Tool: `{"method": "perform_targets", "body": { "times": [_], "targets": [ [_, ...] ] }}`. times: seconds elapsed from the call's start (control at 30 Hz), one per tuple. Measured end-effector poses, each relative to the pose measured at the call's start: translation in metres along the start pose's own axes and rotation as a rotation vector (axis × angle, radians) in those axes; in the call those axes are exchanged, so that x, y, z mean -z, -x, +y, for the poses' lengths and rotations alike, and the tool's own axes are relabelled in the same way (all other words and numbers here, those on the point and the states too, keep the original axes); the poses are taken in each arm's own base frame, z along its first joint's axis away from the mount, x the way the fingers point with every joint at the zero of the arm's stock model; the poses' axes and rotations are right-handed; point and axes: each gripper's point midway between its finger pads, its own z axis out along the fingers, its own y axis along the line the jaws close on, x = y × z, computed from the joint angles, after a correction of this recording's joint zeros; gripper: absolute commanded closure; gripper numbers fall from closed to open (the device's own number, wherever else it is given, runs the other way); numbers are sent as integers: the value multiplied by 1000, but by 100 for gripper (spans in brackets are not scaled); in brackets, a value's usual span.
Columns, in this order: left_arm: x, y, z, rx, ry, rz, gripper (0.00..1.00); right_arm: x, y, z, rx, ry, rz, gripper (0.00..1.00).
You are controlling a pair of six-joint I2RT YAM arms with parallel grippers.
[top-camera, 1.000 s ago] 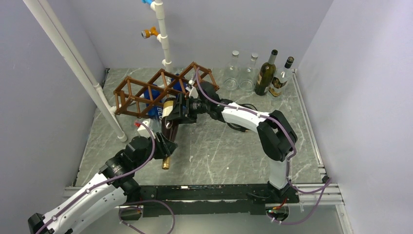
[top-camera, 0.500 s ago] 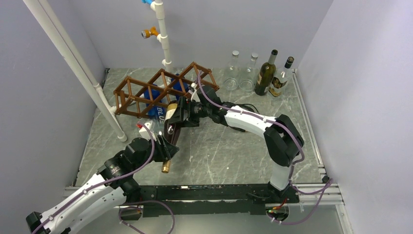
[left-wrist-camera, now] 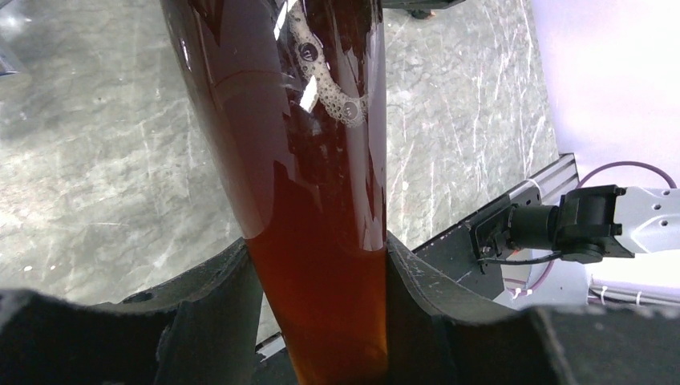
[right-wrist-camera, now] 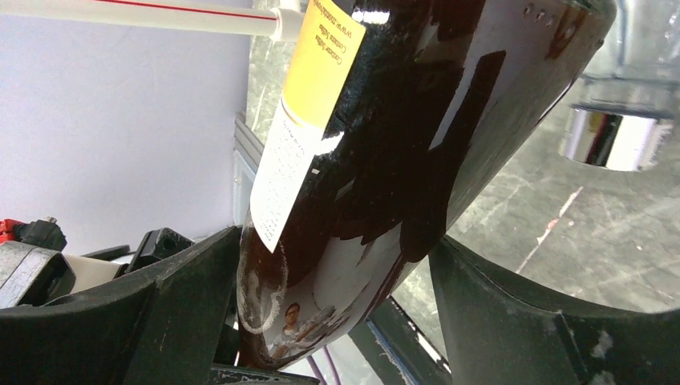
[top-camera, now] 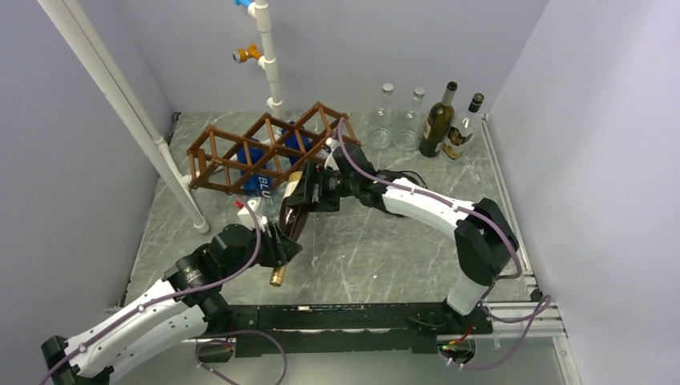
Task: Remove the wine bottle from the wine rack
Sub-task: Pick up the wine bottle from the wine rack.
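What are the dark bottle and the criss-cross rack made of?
The wine bottle looks like dark brown glass, glossy: light glints off it, and you can see through it to liquid and bubbles inside. It wears a paper label, yellow and white. The wine rack looks like brown wood, thin sticks with a dull finish, though stained plastic cannot be ruled out from here.

Brown wine rack; amber wine bottle
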Motion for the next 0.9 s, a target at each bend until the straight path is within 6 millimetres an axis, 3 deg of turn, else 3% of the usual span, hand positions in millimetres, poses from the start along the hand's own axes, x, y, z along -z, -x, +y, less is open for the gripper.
{"method": "perform_targets", "body": {
  "times": [0.63, 0.9],
  "targets": [
    [-44, -12, -39, -39, -78, 118, 100, 58, 14, -56, -99, -71, -83, 12],
    [-63, -33, -36, -39, -55, 211, 100, 80, 23, -84, -144, -96, -143, 9]
  ]
}}
